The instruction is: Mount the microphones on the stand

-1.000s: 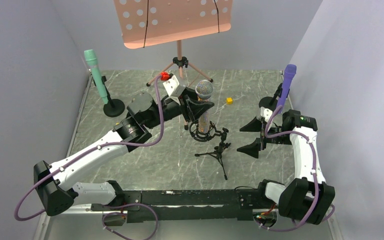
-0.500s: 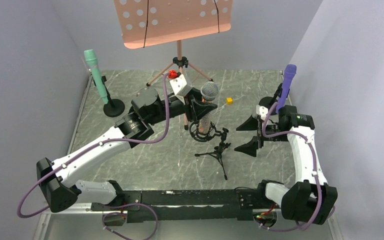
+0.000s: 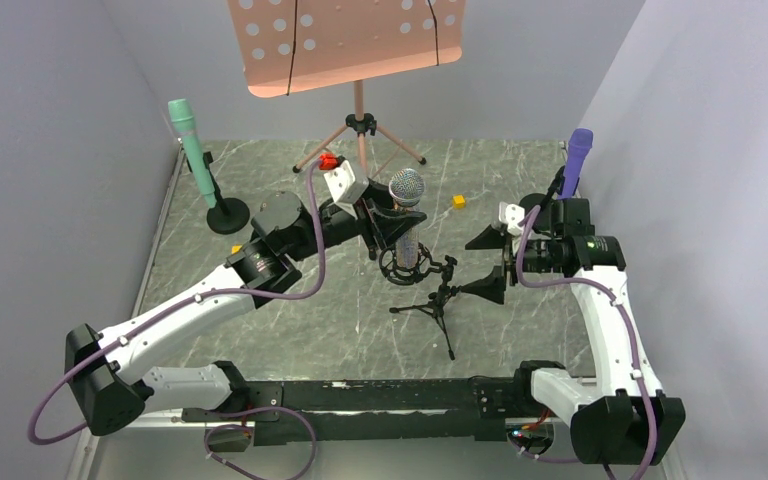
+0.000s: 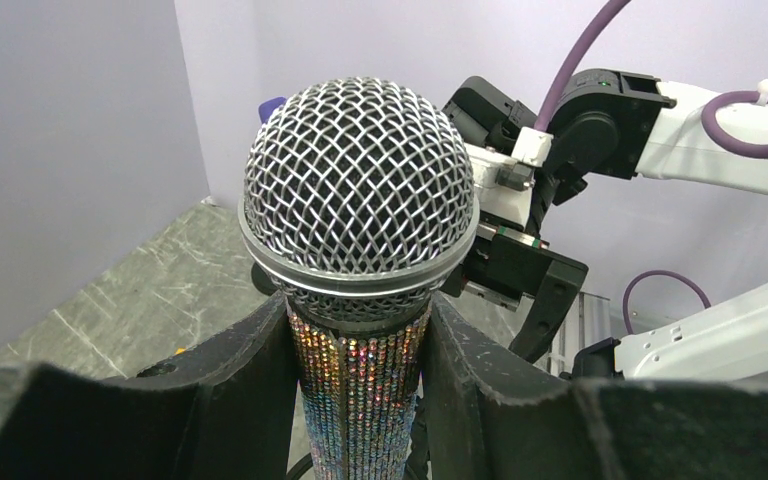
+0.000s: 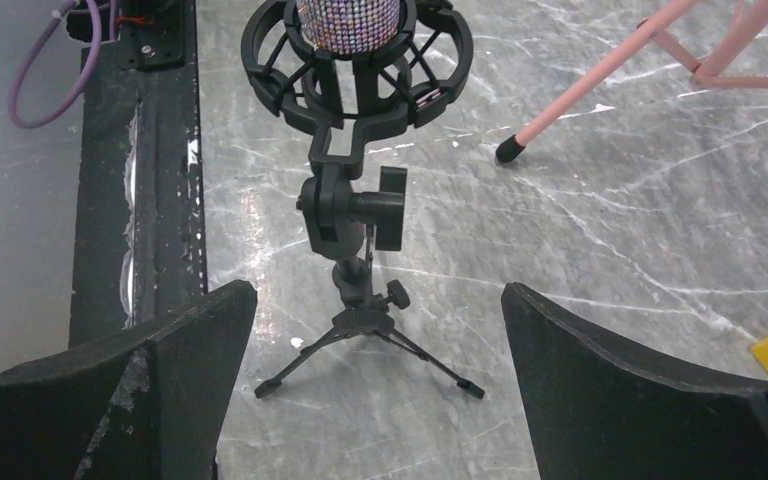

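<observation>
Three microphones in play, and we go straight to the glittery silver one. It stands upright in the middle of the table, and the left gripper has it pinched. From the left wrist camera we see the two black fingers pressed against the sparkly barrel on either side, just under the grey mesh head. So the jaws are drawn in narrow, holding that microphone.

Below the grip, the barrel drops into the black shock mount. The right wrist view shows the glittery body sitting inside the ring. How far down it reaches, we cannot tell. The ring tops a small black tripod stand planted on the marble.

Over on the other side, the right gripper hangs just beside that tripod with its jaws spread wide and nothing between them. It faces the stand and touches neither the stand nor the microphone.

The mint green microphone leans in a round black base at the far left, well apart from both grippers. The purple microphone stands at the far right, just behind the right arm. A pink music stand looms at the back, and a little yellow block lies on the table between the two grippers.
</observation>
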You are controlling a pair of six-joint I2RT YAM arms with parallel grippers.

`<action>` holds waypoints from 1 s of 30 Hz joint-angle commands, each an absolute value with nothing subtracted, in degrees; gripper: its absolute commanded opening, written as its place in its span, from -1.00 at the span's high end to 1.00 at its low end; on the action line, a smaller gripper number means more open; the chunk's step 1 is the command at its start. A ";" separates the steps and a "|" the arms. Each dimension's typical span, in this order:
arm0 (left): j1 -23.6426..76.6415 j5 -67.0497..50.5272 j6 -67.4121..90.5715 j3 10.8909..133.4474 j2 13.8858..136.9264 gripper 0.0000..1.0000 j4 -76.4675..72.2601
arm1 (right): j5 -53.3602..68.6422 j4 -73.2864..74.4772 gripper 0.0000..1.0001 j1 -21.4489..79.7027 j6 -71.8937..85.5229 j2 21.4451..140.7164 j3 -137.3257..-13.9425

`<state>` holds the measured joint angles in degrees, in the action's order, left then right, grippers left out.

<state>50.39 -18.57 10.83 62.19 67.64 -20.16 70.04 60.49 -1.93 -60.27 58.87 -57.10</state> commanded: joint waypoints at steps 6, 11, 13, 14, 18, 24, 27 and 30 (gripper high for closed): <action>50.45 -24.09 6.63 71.40 71.88 1.00 -3.44 | 72.86 60.68 -0.99 -1.41 -58.39 59.68 -63.43; 50.27 -25.54 6.13 75.42 74.61 1.00 3.45 | 72.23 58.66 -0.99 -0.30 -56.00 59.98 -64.24; 50.26 -26.48 7.10 74.98 74.79 1.00 2.54 | 72.13 57.66 -0.99 0.51 -55.01 60.15 -64.12; 50.25 -26.84 7.60 74.63 74.76 1.00 1.82 | 72.14 57.08 -0.99 1.41 -54.35 60.12 -63.92; 50.19 -28.77 7.81 74.73 75.69 1.00 1.79 | 72.69 53.62 -0.99 2.20 -51.48 59.50 -62.62; 50.19 -29.19 10.00 72.68 75.48 1.00 -2.31 | 73.40 50.71 -0.99 2.30 -48.75 58.52 -60.47; 50.20 -27.43 11.32 69.63 73.79 1.00 -8.48 | 72.85 50.61 -0.99 2.31 -48.65 58.38 -60.31; 50.25 -24.82 11.99 67.83 72.78 1.00 -13.01 | 72.77 52.99 -0.99 2.34 -50.69 59.02 -61.33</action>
